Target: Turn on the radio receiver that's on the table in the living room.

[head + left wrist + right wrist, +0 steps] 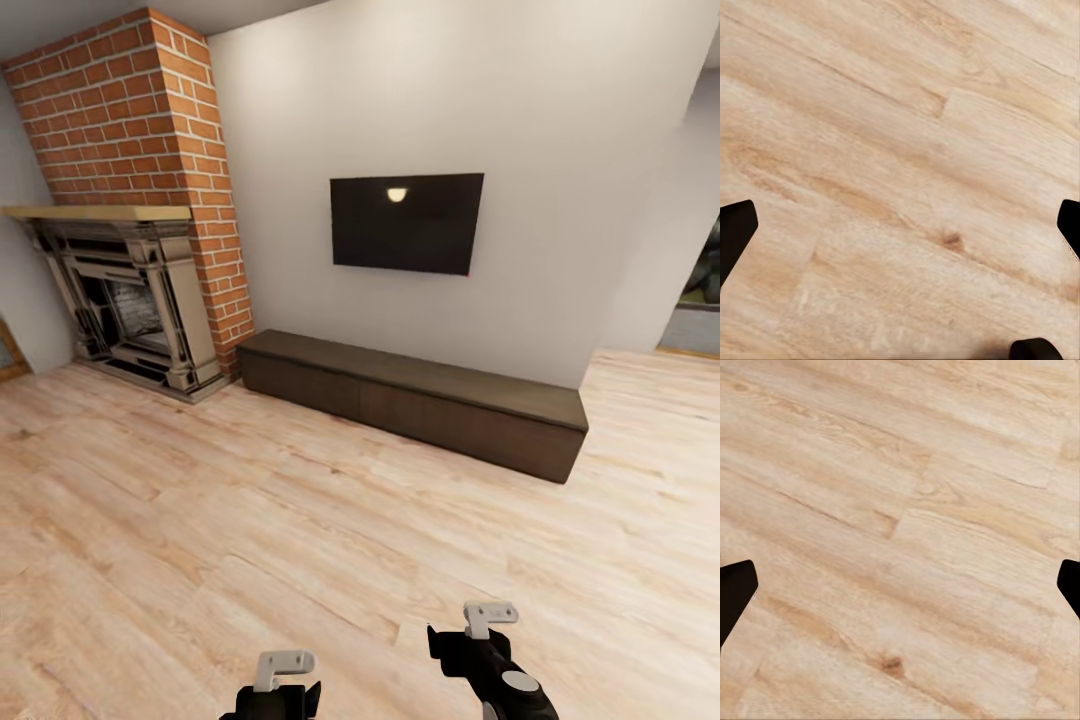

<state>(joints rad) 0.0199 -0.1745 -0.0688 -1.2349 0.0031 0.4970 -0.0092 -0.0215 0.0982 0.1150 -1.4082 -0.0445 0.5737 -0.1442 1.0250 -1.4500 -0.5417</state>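
The radio receiver and the table are out of view. My left arm (pixel 278 688) and right arm (pixel 492 655) hang low at the bottom of the head view, over light wood floor (pixel 300 520). In the left wrist view my left gripper (pixel 900 232) is open, its dark fingertips (pixel 735 229) far apart with bare floorboards between them. My right gripper (pixel 900 592) is open as well, its fingertips (pixel 735 585) wide apart above the same kind of boards, holding nothing.
A long low dark cabinet (pixel 420 400) runs along the white wall ahead, under a wall-mounted black TV (pixel 407 222). A brick chimney with a grey fireplace (pixel 130 300) stands at the left. An opening (pixel 695 300) shows at the far right. Open floor lies between me and the cabinet.
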